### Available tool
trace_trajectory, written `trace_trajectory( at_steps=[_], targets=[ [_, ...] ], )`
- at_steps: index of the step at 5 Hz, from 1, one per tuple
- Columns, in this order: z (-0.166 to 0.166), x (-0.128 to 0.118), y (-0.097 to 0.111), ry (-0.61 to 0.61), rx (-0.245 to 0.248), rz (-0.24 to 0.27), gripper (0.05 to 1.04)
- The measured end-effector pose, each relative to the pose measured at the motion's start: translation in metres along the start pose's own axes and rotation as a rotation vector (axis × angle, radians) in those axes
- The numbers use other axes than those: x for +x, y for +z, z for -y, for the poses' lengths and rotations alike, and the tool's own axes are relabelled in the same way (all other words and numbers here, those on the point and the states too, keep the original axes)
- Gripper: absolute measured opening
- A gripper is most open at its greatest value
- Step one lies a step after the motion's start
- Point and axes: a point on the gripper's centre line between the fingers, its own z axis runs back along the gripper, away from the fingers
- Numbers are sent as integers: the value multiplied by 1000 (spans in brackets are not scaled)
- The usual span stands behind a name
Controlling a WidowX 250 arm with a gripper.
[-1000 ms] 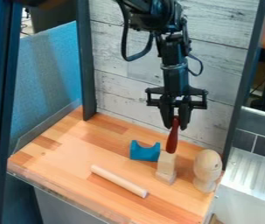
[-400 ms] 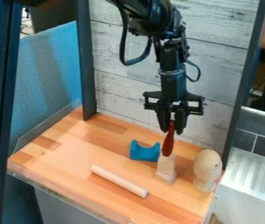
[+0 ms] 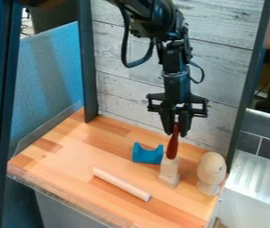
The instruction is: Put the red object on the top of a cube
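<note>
The gripper [image 3: 176, 128] hangs over the right part of the wooden table, shut on the upper end of the red object [image 3: 173, 144]. This object is slim, like a pin, and held almost upright. Its lower end is right at the top of the pale wooden block stack [image 3: 169, 170]; whether it touches the top cube cannot be told.
A blue arched block [image 3: 147, 154] stands just left of the stack, and a light wooden rod [image 3: 121, 184] lies in front. Right of the stack is a rounded wooden figure [image 3: 210, 173]. A plank wall [image 3: 125, 100] rises behind the table.
Gripper and red object have shifted slightly left and a little down since the first frame. Since the second frame they have barely moved.
</note>
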Motion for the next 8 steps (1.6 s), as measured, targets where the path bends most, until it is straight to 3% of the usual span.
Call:
trace_trajectory(
  at_steps=[8],
  targets=[
    [-11,-1,-13,-19,16,42,321]
  ],
)
